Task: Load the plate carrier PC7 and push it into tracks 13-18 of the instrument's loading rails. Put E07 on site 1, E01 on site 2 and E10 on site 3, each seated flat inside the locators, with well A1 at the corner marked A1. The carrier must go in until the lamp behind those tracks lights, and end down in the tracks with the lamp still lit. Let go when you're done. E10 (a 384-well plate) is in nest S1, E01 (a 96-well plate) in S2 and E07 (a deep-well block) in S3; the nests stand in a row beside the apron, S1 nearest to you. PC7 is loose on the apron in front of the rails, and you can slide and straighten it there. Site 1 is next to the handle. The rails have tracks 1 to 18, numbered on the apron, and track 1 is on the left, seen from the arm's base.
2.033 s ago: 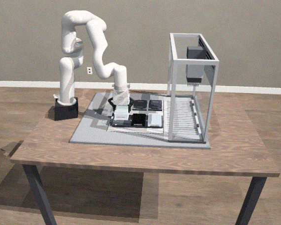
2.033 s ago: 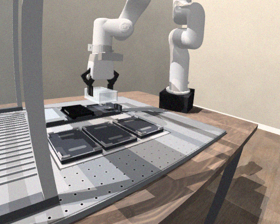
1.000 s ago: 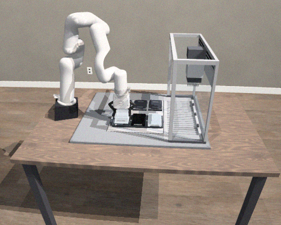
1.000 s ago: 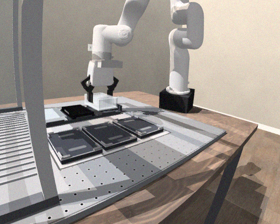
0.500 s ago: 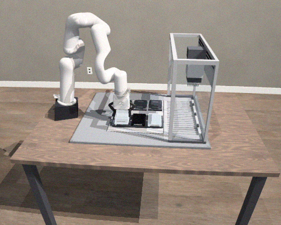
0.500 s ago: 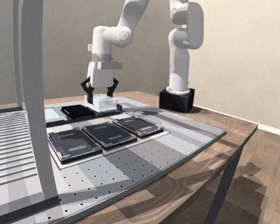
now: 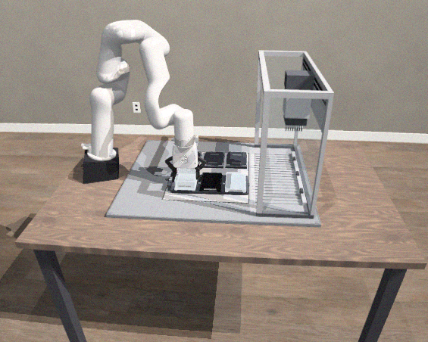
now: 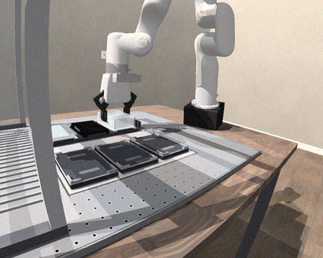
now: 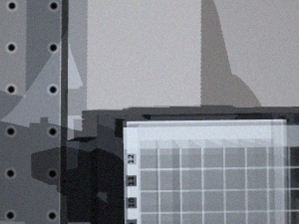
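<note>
The deep-well block E07 (image 8: 118,120) is gripped between the black fingers (image 8: 103,114) of the gripper (image 8: 116,113), which are spread wide across it. The block is held low over the left end of the plate carrier PC7 (image 7: 209,191), at the site nearest the arm's base (image 7: 100,170); whether it is seated flat cannot be told. A black plate (image 7: 210,181) is seen on the middle site and a pale plate (image 7: 236,181) on the right one. Three dark nests (image 8: 126,155) are lined up beside the apron (image 7: 228,197). The instrument frame (image 7: 264,151) stands at the right.
</note>
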Robot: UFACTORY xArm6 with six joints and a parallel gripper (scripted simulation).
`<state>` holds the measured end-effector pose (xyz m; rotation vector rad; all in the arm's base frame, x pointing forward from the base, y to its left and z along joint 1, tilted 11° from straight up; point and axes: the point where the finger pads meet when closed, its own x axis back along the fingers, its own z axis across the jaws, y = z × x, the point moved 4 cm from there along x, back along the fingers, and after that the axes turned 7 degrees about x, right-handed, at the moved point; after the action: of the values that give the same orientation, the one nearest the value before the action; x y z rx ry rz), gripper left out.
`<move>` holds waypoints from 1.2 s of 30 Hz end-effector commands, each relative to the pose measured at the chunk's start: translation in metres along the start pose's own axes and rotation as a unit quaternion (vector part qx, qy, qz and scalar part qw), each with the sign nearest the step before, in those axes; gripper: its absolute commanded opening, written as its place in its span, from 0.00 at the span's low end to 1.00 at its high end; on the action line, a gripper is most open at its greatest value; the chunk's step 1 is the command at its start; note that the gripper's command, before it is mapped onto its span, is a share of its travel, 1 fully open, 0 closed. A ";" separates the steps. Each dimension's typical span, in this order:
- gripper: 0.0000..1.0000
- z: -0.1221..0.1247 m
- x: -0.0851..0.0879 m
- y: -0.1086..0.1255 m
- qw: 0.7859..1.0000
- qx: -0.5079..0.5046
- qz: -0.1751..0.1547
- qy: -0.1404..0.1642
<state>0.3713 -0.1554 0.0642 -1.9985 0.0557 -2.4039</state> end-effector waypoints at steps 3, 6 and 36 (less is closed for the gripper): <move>0.00 0.001 0.000 0.000 1.000 0.000 -0.001 0.002; 0.00 0.001 0.000 0.000 1.000 0.000 -0.001 0.002; 1.00 0.001 0.000 0.000 1.000 0.000 -0.001 0.002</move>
<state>0.3716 -0.1554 0.0635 -1.9978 0.0555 -2.4045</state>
